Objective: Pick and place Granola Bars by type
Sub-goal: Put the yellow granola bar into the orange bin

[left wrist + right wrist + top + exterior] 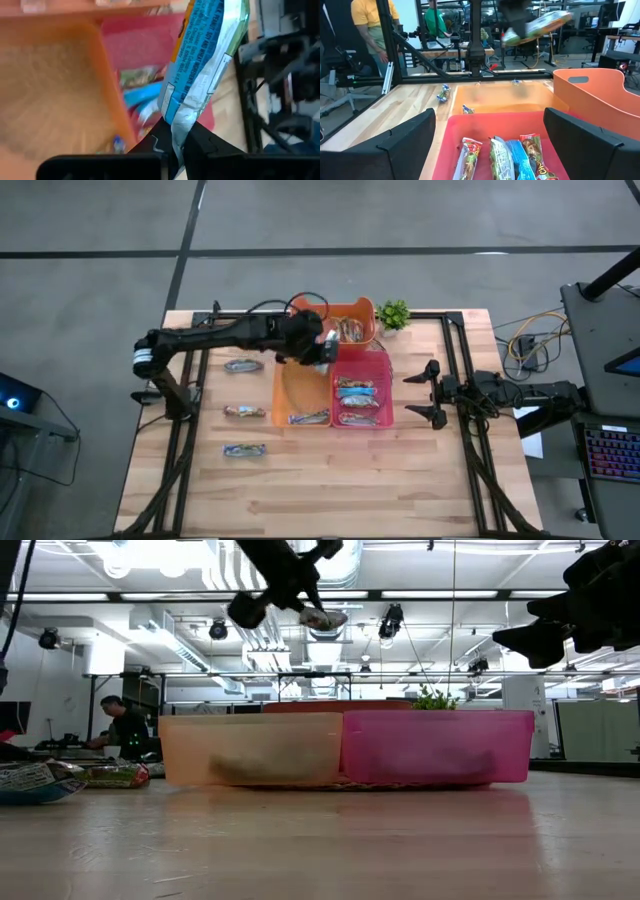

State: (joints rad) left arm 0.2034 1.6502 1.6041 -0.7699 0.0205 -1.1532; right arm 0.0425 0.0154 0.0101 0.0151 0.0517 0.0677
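With several bars [360, 402] already binned and three [244, 412] left on the table, a blue-silver bar [206, 65] is held pinched in the closed left gripper [326, 346] above the bins, while the right gripper [432, 393] is kept wide open and empty.

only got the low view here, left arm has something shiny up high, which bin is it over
Observer: From above, the left gripper hangs between the orange bin and the pink bin.
Operator: is it really clamped
Observer: Yes, its wrist view shows the fingers pinching a blue-silver bar by one end.
Operator: whats in the pink bin
Observer: Several wrapped bars side by side.
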